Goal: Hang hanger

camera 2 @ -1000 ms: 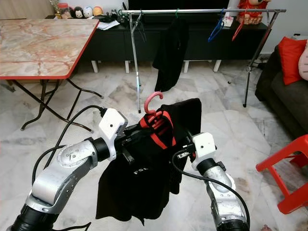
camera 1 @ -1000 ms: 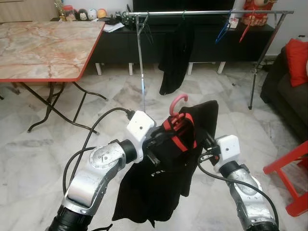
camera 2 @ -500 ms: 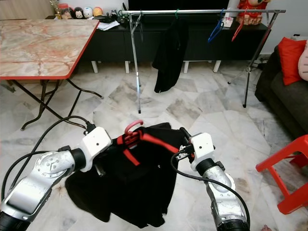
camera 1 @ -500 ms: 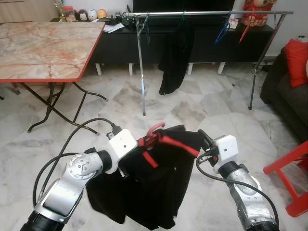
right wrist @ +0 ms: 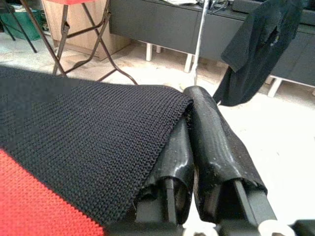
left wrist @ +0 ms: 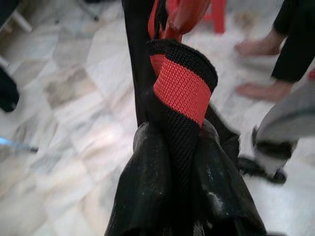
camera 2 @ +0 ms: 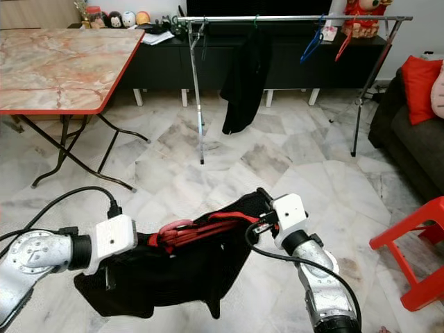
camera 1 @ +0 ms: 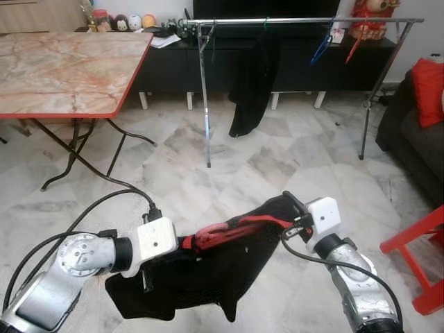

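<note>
A black knitted garment with red trim, on a pink hanger, is held low over the marble floor. The left gripper fingers are clamped on its collar, and the right gripper fingers are pinched on its edge, both arms extended forward. Beyond, a slim metal clothes rail is seen, well apart.

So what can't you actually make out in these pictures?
- Pink hanger: in the eye views the black garment wraps its shoulders.
- Left gripper: in the left wrist view cloth covers the inner sides of the fingertips.
- Person's legs: cut off by that view's edge.
- Small figures on the far cabinet: too small to identify.
</note>
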Tool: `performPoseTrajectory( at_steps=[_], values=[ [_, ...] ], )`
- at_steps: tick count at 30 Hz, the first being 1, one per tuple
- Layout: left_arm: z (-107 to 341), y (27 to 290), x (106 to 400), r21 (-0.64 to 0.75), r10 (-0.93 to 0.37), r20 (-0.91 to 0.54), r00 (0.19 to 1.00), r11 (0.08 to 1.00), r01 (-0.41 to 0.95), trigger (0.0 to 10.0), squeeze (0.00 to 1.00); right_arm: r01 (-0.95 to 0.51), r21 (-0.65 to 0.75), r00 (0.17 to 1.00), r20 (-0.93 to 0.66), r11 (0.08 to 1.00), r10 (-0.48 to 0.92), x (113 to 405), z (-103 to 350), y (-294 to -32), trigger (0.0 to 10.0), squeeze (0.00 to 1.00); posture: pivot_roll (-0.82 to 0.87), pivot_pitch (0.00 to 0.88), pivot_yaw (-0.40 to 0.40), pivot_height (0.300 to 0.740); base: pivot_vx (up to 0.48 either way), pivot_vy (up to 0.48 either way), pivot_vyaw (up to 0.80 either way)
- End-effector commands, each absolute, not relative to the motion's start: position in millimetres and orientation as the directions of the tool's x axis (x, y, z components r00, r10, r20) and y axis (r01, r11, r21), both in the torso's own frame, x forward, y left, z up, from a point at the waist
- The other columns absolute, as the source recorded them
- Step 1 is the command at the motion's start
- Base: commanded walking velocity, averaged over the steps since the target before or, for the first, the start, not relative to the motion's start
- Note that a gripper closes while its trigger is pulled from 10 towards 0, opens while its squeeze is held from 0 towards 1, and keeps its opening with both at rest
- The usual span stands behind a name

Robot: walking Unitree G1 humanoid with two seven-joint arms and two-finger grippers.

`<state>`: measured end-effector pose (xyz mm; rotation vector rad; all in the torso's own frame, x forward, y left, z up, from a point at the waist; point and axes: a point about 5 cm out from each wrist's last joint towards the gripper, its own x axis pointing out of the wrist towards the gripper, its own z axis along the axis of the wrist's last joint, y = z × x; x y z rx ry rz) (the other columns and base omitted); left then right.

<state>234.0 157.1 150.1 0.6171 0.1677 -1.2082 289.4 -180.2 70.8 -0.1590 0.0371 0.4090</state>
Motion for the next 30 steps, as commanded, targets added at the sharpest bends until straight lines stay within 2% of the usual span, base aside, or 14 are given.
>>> performPoseTrajectory(
  at_steps=[1, 4, 7, 9, 12, 14, 15, 16, 17, 21, 23, 25, 27, 30],
  values=[
    [165, 155, 227, 0.386, -0.859, -0.422, 0.291, 0.12, 0.915, 10.0, 0.0, -0.403, -0.156, 0.915, -0.084, 0.902, 0.394, 291, 70, -182, 0.0, 0.0, 0.01, 0.0, -0.048, 0.74, 0.0, 0.0, 0.0],
    [162, 155, 220, 0.376, -0.85, -0.481, 0.213, 0.02, 0.927, 10.0, 0.0, -0.411, -0.155, 0.911, -0.093, 0.898, 0.401, 290, 69, -181, 0.0, 0.0, 0.01, 0.004, -0.054, 0.74, 0.0, 0.0, 0.0],
    [162, 153, 215, 0.37, -0.85, -0.501, 0.165, -0.038, 0.928, 10.0, 0.0, -0.417, -0.157, 0.909, -0.098, 0.895, 0.406, 290, 68, -181, 0.0, 0.0, 0.01, 0.004, -0.051, 0.74, 0.0, 0.0, 0.0],
    [161, 154, 214, 0.371, -0.844, -0.516, 0.147, -0.066, 0.926, 10.0, 0.0, -0.419, -0.158, 0.908, -0.099, 0.894, 0.408, 290, 68, -181, 0.0, 0.0, 0.01, 0.003, -0.051, 0.74, 0.0, 0.0, 0.0],
    [153, 162, 213, 0.398, -0.772, -0.621, 0.137, -0.161, 0.903, 10.0, 0.0, -0.427, -0.158, 0.904, -0.105, 0.89, 0.415, 289, 67, -180, 0.0, 0.0, 0.01, 0.008, -0.054, 0.74, 0.0, 0.0, 0.0],
    [146, 168, 218, 0.443, -0.713, -0.678, 0.181, -0.2, 0.874, 10.0, 0.0, -0.434, -0.159, 0.9, -0.11, 0.887, 0.421, 289, 67, -180, 0.0, 0.0, 0.01, 0.008, -0.054, 0.74, 0.0, 0.0, 0.0],
    [142, 171, 227, 0.497, -0.678, -0.688, 0.257, -0.183, 0.848, 10.0, 0.0, -0.437, -0.159, 0.899, -0.113, 0.885, 0.423, 288, 66, -180, 0.0, 0.0, 0.01, 0.007, -0.053, 0.74, 0.0, 0.0, 0.0],
    [142, 171, 227, 0.497, -0.678, -0.688, 0.257, -0.183, 0.848, 10.0, 0.0, -0.437, -0.159, 0.899, -0.113, 0.885, 0.423, 288, 66, -180, 0.0, 0.0, 0.01, 0.007, -0.053, 0.74, 0.0, 0.0, 0.0],
    [140, 174, 236, 0.543, -0.657, -0.678, 0.33, -0.143, 0.828, 10.0, 0.0, -0.437, -0.16, 0.899, -0.113, 0.885, 0.424, 288, 66, -180, 0.0, 0.0, 0.01, 0.007, -0.053, 0.74, 0.0, 0.0, 0.0],
    [141, 185, 261, 0.69, -0.577, -0.616, 0.536, -0.067, 0.721, 10.0, 0.0, -0.443, -0.155, 0.896, -0.117, 0.883, 0.429, 287, 65, -179, 0.0, 0.0, 0.01, 0.009, -0.054, 0.74, 0.0, 0.0, 0.0],
    [143, 190, 268, 0.725, -0.559, -0.57, 0.602, 0.003, 0.689, 10.0, 0.0, -0.453, -0.154, 0.891, -0.126, 0.878, 0.437, 286, 63, -178, 0.0, 0.0, 0.01, 0.01, -0.054, 0.74, 0.0, 0.0, 0.0],
    [143, 192, 269, 0.732, -0.562, -0.559, 0.61, 0.01, 0.681, 10.0, 0.0, -0.456, -0.154, 0.889, -0.128, 0.877, 0.44, 285, 62, -178, 0.0, 0.0, 0.01, 0.011, -0.056, 0.74, 0.0, 0.0, 0.0],
    [143, 200, 265, 0.755, -0.568, -0.581, 0.583, -0.109, 0.647, 10.0, 0.0, -0.465, -0.156, 0.884, -0.137, 0.872, 0.447, 285, 62, -179, 0.0, 0.0, 0.01, 0.012, -0.058, 0.74, 0.0, 0.0, 0.0],
    [142, 205, 265, 0.763, -0.562, -0.59, 0.58, -0.152, 0.628, 10.0, 0.0, -0.467, -0.157, 0.883, -0.14, 0.87, 0.448, 285, 61, -179, 0.0, 0.0, 0.01, 0.012, -0.058, 0.74, 0.0, 0.0, 0.0]
  ],
)
